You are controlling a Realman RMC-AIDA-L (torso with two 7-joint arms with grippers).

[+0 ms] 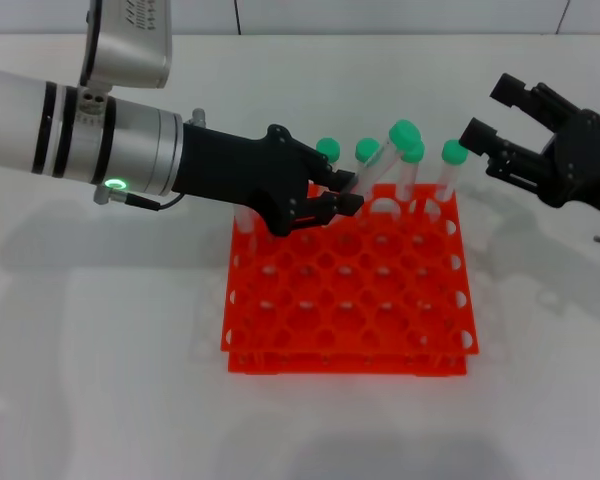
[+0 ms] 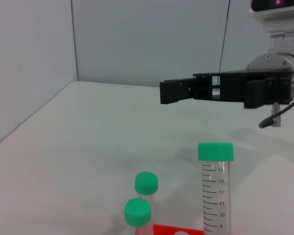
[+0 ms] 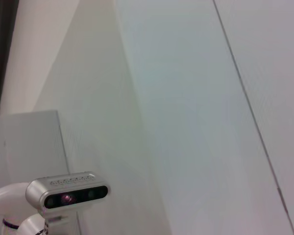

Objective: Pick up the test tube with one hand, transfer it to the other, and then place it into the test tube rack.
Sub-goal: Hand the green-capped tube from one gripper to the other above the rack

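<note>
Rack (image 1: 350, 300) below left gripper (image 1: 348, 192) gripping tilted tube (image 1: 380, 160).

A: How many slim clear plastic tubes with round green caps (image 1: 405, 133)?
B: Five caps show in the head view.
A: And racks?
B: One square orange-red plastic grid rack (image 1: 350, 300).
A: Black two-finger grippers?
B: Two: left (image 1: 345, 193), right (image 1: 492, 110).

You've got a plain white table (image 1: 100, 380) filling the head view, back edge along the top of the frame against a pale wall. The only thing sitting directly on it is the orange-red test tube rack (image 1: 350, 300), centre of frame, slightly right. In the left wrist view only the rack's top edge (image 2: 186, 229) shows at the bottom.
</note>
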